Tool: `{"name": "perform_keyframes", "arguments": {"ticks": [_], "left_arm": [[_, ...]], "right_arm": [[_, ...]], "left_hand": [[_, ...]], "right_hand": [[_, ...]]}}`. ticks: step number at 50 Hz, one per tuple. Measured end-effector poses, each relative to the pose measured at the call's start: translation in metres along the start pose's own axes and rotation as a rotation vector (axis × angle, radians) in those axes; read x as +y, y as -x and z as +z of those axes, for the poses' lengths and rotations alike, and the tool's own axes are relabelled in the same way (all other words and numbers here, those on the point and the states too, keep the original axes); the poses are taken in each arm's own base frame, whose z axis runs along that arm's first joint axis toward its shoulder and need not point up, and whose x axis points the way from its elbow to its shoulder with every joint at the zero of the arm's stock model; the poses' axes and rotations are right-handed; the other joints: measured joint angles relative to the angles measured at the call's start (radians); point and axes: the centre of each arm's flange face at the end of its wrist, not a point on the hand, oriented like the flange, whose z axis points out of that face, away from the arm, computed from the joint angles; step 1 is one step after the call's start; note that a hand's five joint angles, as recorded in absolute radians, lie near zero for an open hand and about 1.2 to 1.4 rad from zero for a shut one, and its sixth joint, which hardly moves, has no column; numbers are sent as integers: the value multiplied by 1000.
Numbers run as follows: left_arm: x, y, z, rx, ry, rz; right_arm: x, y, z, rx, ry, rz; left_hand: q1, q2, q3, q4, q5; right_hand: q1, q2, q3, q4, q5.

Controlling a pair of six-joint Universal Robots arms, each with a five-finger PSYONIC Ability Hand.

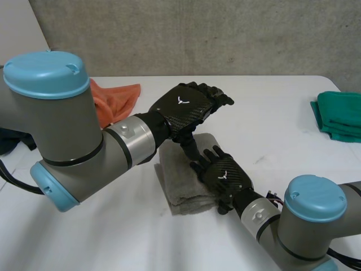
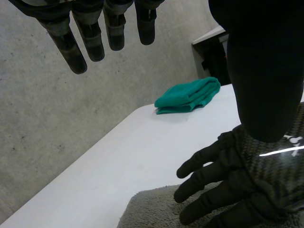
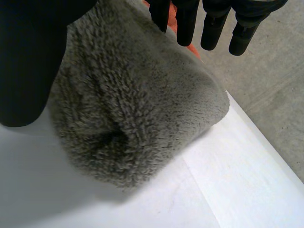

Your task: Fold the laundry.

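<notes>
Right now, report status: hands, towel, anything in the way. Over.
Left hand open, above grey towel. Right hand open, at its edge. Towel folded. Orange cloth, green cloth well aside.

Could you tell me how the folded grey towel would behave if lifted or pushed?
The grey towel looks thick and fluffy, so it would probably sag and unfold. Pushed, its soft pile may bunch rather than slide on the table.

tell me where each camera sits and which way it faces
Head view: behind and between the arms, looking down at the table; left hand and right hand show.
Left wrist view: on the left wrist, facing past its own fingers toward the green cloth.
Right wrist view: on the right wrist, facing the grey towel under its own fingers.
Shared: all show the grey towel.
</notes>
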Motion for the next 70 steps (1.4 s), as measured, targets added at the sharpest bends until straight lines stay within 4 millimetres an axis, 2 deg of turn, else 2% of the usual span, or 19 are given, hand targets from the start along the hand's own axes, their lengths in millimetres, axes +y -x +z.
{"name": "perform_keyframes", "arguments": {"ticks": [17, 23, 30, 33, 39, 40, 44, 45, 47, 48, 50, 51, 54, 57, 61, 62, 63, 67, 70], "left_arm": [[-1, 3, 0, -14, -4, -24], [-1, 4, 0, -16, -6, -41], [-3, 6, -1, -23, -10, -48], [-6, 9, -2, -36, -19, -44], [-18, 16, -6, -72, -52, -30], [-21, 18, -7, -79, -63, -29], [-25, 19, -8, -87, -79, -30], [-26, 19, -8, -88, -82, -32], [-26, 19, -8, -88, -82, -32], [-27, 18, -8, -86, -85, -36], [-27, 17, -8, -83, -86, -39], [-27, 16, -8, -81, -86, -39], [-27, 13, -7, -72, -85, -41], [-26, 10, -7, -64, -84, -42], [-24, 6, -6, -54, -81, -42], [-24, 6, -6, -54, -80, -42], [-23, 5, -6, -52, -79, -42], [-21, 4, -5, -50, -75, -43], [-19, 4, -4, -49, -71, -44]], "right_arm": [[-5, -12, 24, 37, -57, -28], [-3, -13, 34, 44, -68, -27], [-18, -36, 50, 126, -151, -27], [-37, -68, 58, 216, -223, -20], [-74, -152, 60, 421, -356, 24], [-79, -183, 57, 490, -386, 39], [-77, -239, 49, 611, -418, 51], [-71, -262, 46, 658, -421, 48], [-71, -262, 46, 658, -421, 48], [-51, -305, 38, 742, -411, 33], [-30, -333, 34, 791, -392, 18], [-22, -341, 33, 802, -384, 14], [32, -378, 27, 842, -333, -12], [82, -398, 22, 840, -294, -29], [161, -407, 13, 795, -237, -43], [166, -407, 13, 791, -233, -43], [194, -403, 9, 766, -211, -41], [237, -391, 3, 718, -174, -22], [252, -381, -1, 688, -154, -2]], "left_hand": [[0, 0, 0, 0, 0], [0, 1, 0, 0, 0], [0, 1, 0, 0, 0], [0, 2, 1, 0, 0], [0, 2, 2, 0, 0], [0, 2, 2, 0, 0], [0, 2, 2, 0, 0], [0, 2, 2, 0, 0], [0, 2, 2, 0, 0], [0, 2, 2, 0, 0], [0, 2, 2, 0, 0], [0, 2, 2, 0, 0], [0, 2, 2, 0, 0], [0, 2, 2, 0, 0], [0, 2, 2, 0, 0], [0, 2, 2, 0, 0], [0, 2, 2, 0, 0], [0, 2, 2, 0, 0], [0, 2, 2, 0, 0]], "right_hand": [[131, 125, 135, 133, 120], [773, 890, 877, 877, 818], [787, 935, 936, 977, 883], [804, 935, 936, 981, 883], [804, 935, 936, 982, 883], [804, 935, 936, 982, 883], [804, 935, 940, 982, 883], [804, 935, 941, 983, 883], [804, 935, 941, 983, 883], [804, 935, 941, 985, 883], [804, 935, 941, 985, 883], [804, 935, 941, 985, 885], [804, 935, 941, 985, 893], [804, 935, 941, 986, 893], [804, 935, 941, 986, 893], [804, 935, 941, 986, 893], [804, 935, 941, 986, 893], [804, 935, 945, 986, 904], [804, 935, 952, 988, 916]]}}
